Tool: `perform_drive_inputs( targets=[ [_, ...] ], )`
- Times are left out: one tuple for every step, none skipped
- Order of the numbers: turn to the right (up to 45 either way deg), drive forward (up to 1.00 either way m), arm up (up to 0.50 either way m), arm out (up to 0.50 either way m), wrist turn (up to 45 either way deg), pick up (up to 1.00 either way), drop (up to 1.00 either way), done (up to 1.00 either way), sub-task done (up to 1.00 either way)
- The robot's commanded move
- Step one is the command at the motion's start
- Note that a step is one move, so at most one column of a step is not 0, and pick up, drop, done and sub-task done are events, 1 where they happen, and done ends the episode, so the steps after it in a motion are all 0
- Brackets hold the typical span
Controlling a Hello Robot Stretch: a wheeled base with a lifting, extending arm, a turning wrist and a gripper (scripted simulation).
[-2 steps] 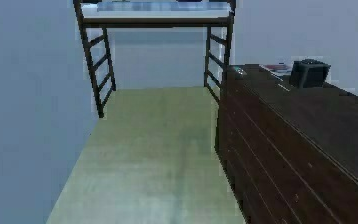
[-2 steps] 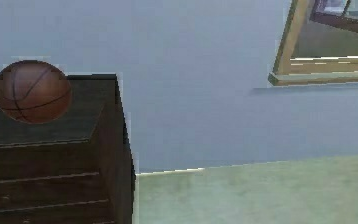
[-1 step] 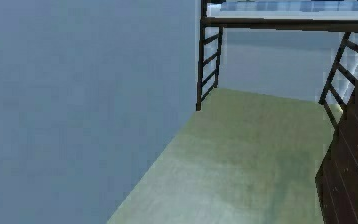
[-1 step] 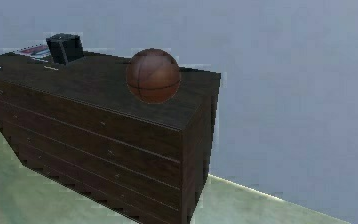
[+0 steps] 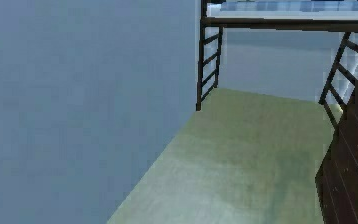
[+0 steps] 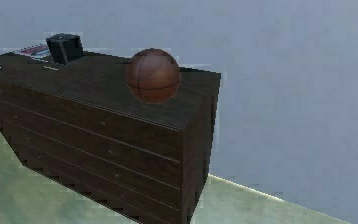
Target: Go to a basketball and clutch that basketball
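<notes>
The basketball (image 6: pixel 152 75) is sitting on top of a dark wooden dresser (image 6: pixel 107 140), toward the end of the top that is lying at the arm side view's right, not far from the corner. It is showing as a round, reddish-brown ball with dark seam lines curving over a dull, faintly shiny skin.

The dresser is looking heavy and square-edged, with drawer fronts running in long horizontal bands of dark grained wood. At the far end of its top a small black box (image 6: pixel 64 47) is standing, with something flat beside it (image 6: pixel 32 50), possibly a book or papers. A pale olive floor (image 6: pixel 17 195) is spreading below, and a plain blue-grey wall (image 6: pixel 287 80) is rising behind.

In the forward view, a black metal ladder (image 5: pixel 209 65) is rising to a raised bed (image 5: pixel 287 12).

The going-to part is looking nearly done. The ball is lying a little left of the arm side view's middle, so a small forward nudge of the base should line it up. The arm should then be lifting clear of the dresser top and reaching out level with the ball's widest part. A ball rolls easily, so a slow, centred approach is mattering here.

How the gripper's fingers are standing, I cannot tell.
</notes>
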Motion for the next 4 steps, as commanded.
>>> perform_drive_inputs(
  targets=[
    [0.0, 0.0, 0.38, 0.0, 0.0, 0.0, 0.0, 0.0, 0.0],
    [0.0, 0.0, 0.0, 0.42, 0.0, 0.0, 0.0, 0.0, 0.0],
    [0.0, 0.0, 0.0, 0.0, 45.0, 0.0, 0.0, 0.0, 0.0],
    [0.0, 0.0, 0.0, 0.0, 45.0, 0.0, 0.0, 0.0, 0.0]
  ],
)
